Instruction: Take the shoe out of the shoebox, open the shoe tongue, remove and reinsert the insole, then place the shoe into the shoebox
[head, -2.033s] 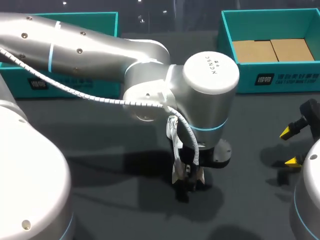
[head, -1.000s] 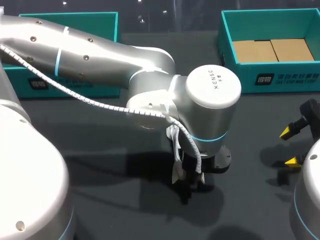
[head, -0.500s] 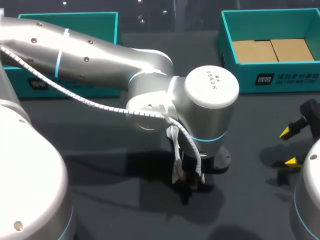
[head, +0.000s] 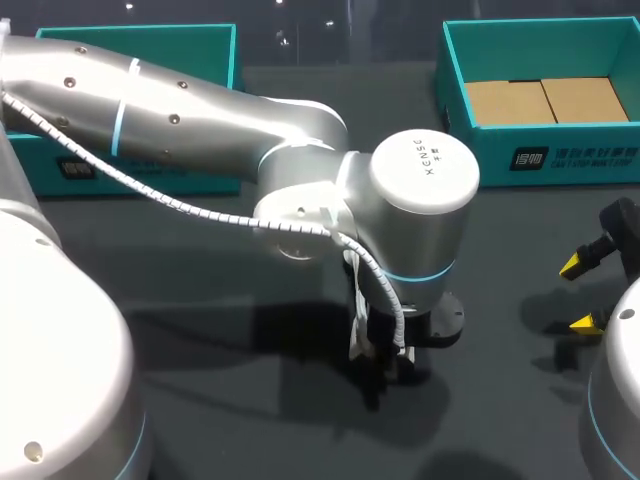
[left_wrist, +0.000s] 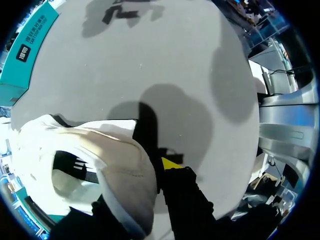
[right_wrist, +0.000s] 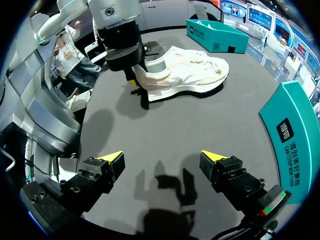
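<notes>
Item: cream-white fabric sneaker (right_wrist: 185, 75), standing on its sole on our dark grey desk (right_wrist: 170, 127). We judge it light, soft-sided and firmest at the heel collar, where our left claw (right_wrist: 135, 80) is clamped. Our right claw (right_wrist: 162, 161): spread, empty, well apart from it.

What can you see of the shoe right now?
The shoe is a cream-white low sneaker with a fabric-looking upper, laces along the top and a thick pale sole. It rests sole-down on the dark table, outside the boxes. The left gripper pinches its heel collar, with one finger outside and the other in the opening. The left wrist view shows a dark interior, but I cannot tell whether the insole is in.
</notes>
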